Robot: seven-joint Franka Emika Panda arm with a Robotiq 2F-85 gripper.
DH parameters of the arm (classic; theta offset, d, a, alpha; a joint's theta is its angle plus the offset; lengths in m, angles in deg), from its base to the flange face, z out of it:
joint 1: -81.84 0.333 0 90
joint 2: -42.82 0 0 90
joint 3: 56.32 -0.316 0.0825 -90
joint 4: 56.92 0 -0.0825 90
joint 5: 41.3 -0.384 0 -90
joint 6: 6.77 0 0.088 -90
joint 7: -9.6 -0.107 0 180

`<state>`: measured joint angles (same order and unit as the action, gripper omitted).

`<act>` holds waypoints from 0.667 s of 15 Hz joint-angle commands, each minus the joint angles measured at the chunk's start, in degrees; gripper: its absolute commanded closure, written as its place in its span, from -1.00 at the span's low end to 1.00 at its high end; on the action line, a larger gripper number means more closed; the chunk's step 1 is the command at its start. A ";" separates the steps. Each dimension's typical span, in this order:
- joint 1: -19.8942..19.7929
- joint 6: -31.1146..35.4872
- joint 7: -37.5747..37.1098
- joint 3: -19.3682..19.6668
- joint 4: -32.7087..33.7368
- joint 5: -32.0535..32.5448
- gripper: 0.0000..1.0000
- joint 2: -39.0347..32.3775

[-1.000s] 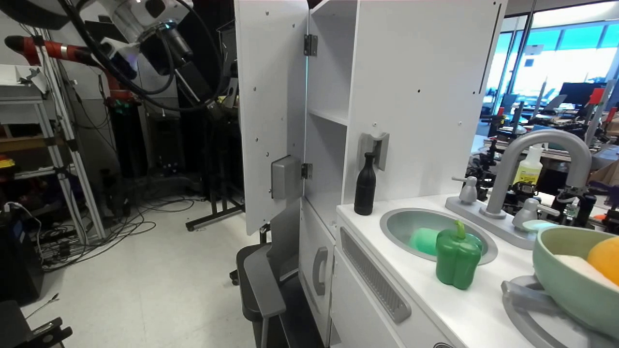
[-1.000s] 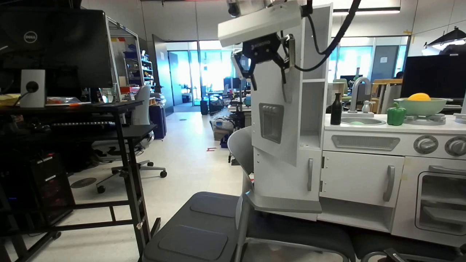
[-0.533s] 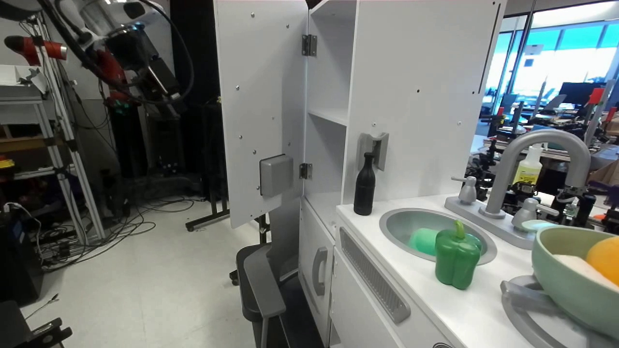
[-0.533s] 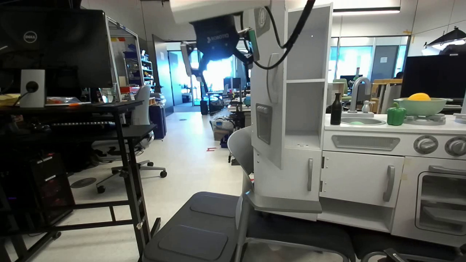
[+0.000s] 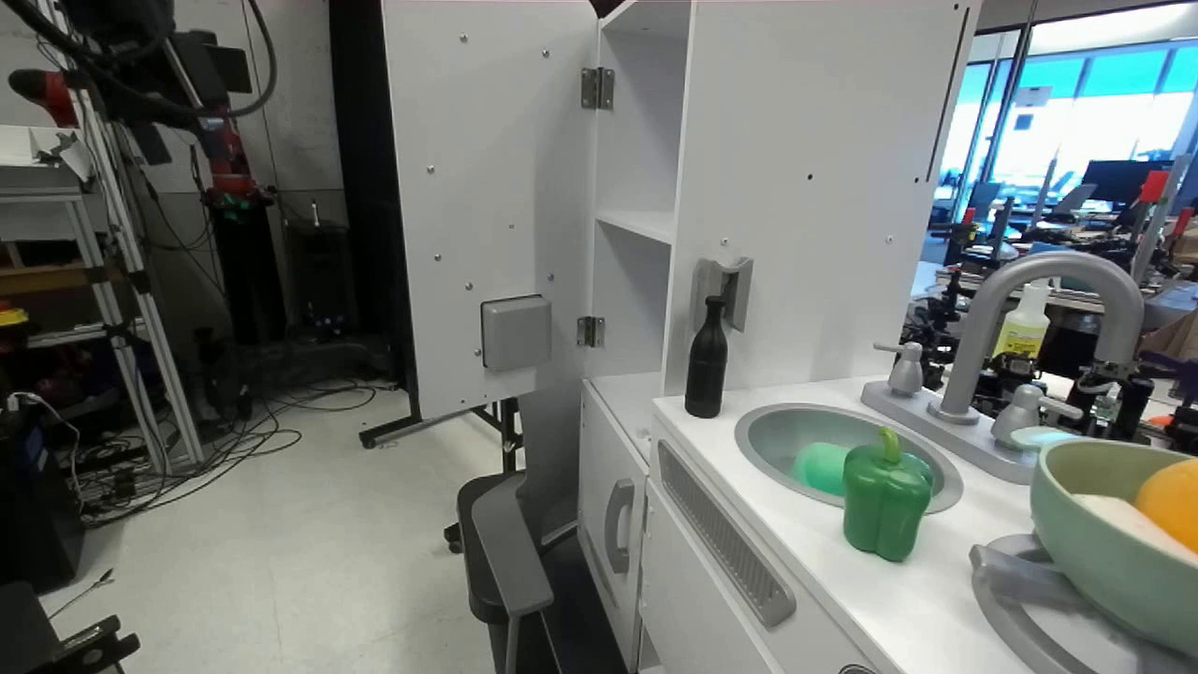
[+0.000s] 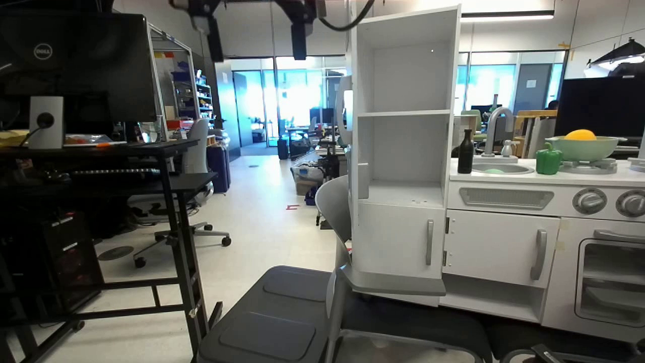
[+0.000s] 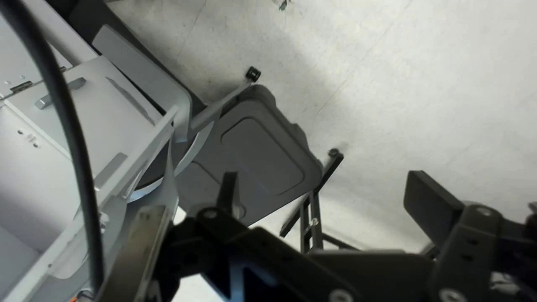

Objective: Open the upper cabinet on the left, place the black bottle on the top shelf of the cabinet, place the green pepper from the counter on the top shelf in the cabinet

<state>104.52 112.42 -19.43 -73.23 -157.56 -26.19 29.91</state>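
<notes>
- Cabinet (image 6: 410,78): tall, white, front open, inside in sight.
- Surface (image 5: 922,599): white, alongside the cabinet, grey sink (image 5: 805,426) set into it.
- Door (image 5: 496,187): of the cabinet, standing wide open, grey box (image 5: 517,334) on its inner face.
- Top shelf (image 6: 403,114): level white board across the cabinet.
- Bowl (image 5: 1095,534): pale green, near the sink, yellow-orange fruit (image 6: 580,134) inside.
- Pincer (image 6: 257,43): fingers (image 6: 299,43) spread wide, tips down, upper part cut off in an exterior view. Wrist view: floor (image 7: 398,105), flat grey lid (image 7: 260,155) and black frame (image 7: 316,205) through the gap. Well apart from the surface.
- Black bottle (image 5: 708,360): upright on the surface, just beside the cabinet.
- Green pepper (image 5: 887,496): on the surface, stem up, just beside the sink.
</notes>
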 commanded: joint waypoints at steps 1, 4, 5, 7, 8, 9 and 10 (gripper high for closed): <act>-2.79 -8.28 15.46 -0.30 -7.57 -8.52 -1.00 11.34; -5.55 -20.04 27.31 1.68 -10.35 -10.85 -1.00 18.35; -6.81 -21.78 30.04 2.73 -12.18 -10.44 -1.00 20.39; -9.24 -22.66 35.28 5.10 -16.10 -9.30 -1.00 23.64; -10.22 -22.55 36.64 6.08 -17.54 -8.61 -1.00 24.60; -11.68 -20.81 37.74 7.51 -19.65 -7.34 -1.00 25.17; -12.76 -19.70 38.06 8.49 -20.97 -6.62 -1.00 25.36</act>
<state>94.47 89.77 15.31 -67.46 -172.93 -34.37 52.59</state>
